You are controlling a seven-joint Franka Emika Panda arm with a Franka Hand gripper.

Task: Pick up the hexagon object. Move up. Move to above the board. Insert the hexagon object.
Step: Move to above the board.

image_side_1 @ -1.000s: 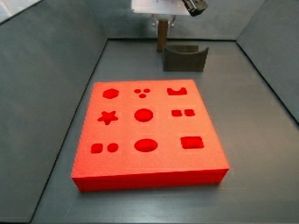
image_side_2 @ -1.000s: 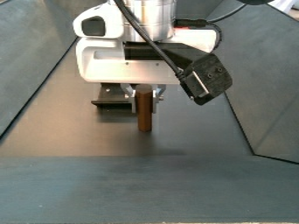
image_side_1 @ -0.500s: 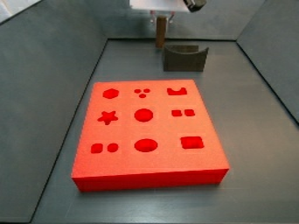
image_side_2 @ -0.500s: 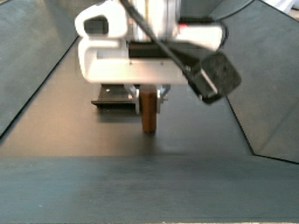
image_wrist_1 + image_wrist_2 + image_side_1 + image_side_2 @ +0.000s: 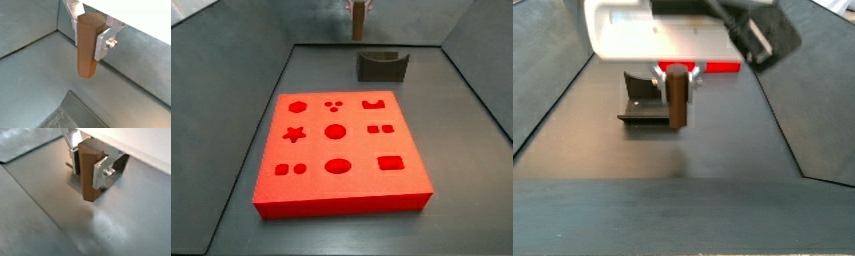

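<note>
The hexagon object (image 5: 87, 50) is a slim brown peg, held upright between my gripper's (image 5: 87, 40) silver fingers in both wrist views (image 5: 87, 180). The gripper (image 5: 87, 167) is shut on it. In a side view the peg (image 5: 358, 20) hangs high at the far end, with the gripper body almost out of frame above. In a side view the peg (image 5: 676, 95) hangs clear of the floor under the white gripper (image 5: 676, 72). The red board (image 5: 358, 150) with its shaped holes lies in the middle of the floor, nearer than the peg. A strip of the board (image 5: 722, 68) shows behind the gripper.
The dark fixture (image 5: 381, 66) stands on the floor at the far end, just below and beside the peg; it also shows in a side view (image 5: 643, 102). Sloped grey walls (image 5: 225, 90) enclose the floor on both sides.
The gripper has risen straight up with the peg in it. Its white body has left the top of one side view, and the peg's lower end now hangs higher above the floor.
</note>
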